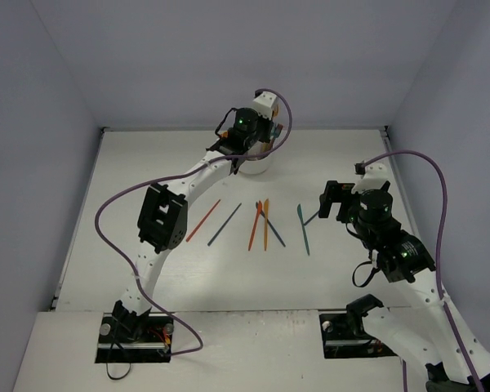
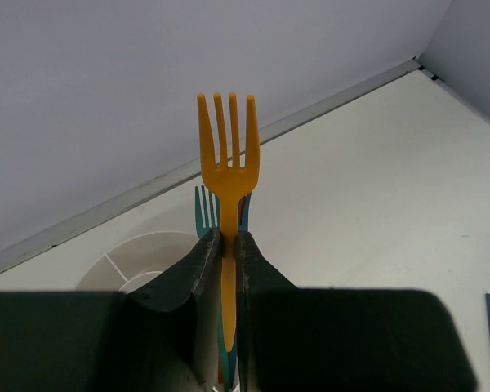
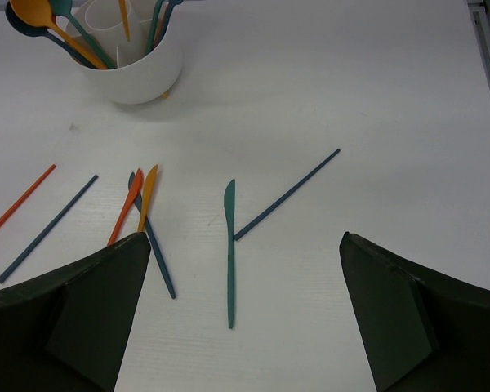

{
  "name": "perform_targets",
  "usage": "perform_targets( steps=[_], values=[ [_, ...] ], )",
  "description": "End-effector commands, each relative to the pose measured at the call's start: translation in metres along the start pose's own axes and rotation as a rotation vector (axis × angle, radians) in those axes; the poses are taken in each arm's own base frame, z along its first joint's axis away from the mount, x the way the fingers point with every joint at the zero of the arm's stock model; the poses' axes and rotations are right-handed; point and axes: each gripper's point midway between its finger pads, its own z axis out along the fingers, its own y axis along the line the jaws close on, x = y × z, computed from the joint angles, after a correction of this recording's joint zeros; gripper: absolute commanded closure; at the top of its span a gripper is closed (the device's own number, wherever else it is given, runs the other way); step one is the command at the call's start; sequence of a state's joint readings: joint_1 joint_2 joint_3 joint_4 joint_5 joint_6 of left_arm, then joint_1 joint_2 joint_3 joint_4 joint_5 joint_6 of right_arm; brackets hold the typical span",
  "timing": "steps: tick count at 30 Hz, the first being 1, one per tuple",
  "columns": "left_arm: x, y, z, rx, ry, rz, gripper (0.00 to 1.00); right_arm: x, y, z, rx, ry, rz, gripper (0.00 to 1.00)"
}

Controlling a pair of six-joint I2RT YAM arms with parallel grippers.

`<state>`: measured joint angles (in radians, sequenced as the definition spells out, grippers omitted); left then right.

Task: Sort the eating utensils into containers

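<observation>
My left gripper (image 2: 227,237) is shut on the handle of an orange fork (image 2: 229,155), held tines-up over the white divided cup (image 2: 131,245); a teal fork (image 2: 202,208) stands in the cup behind it. From above, the left gripper (image 1: 245,135) hangs right over the cup (image 1: 260,166). My right gripper (image 3: 245,237) is open, hovering above a teal knife (image 3: 230,253) that lies flat on the table. A dark blue utensil (image 3: 286,194) touches the knife's side. The cup (image 3: 139,77) holds several spoons and forks.
Left of the teal knife lie an orange knife (image 3: 129,204), a yellow-orange knife (image 3: 148,196) and a dark blue one (image 3: 151,245), crossing each other. Farther left are an orange utensil (image 3: 20,202) and a dark blue utensil (image 3: 47,229). Grey walls enclose the table (image 1: 147,269).
</observation>
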<state>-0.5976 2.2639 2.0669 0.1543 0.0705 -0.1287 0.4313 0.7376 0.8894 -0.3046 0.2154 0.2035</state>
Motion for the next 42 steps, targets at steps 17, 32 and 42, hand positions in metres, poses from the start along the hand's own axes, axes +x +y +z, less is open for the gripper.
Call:
perform_targets(
  steps=[17,32,42],
  values=[
    [-0.001,0.010,0.007,-0.034,0.011,0.126,1.00,-0.006,-0.001,0.005,0.005,-0.026,-0.017,0.00],
    [0.007,0.006,0.004,-0.030,0.064,0.123,0.82,0.000,0.001,0.008,0.001,-0.005,-0.016,0.00],
    [-0.016,-0.001,-0.012,-0.009,0.042,0.086,0.66,0.007,0.005,0.011,-0.018,0.021,-0.013,0.00]
  ],
)
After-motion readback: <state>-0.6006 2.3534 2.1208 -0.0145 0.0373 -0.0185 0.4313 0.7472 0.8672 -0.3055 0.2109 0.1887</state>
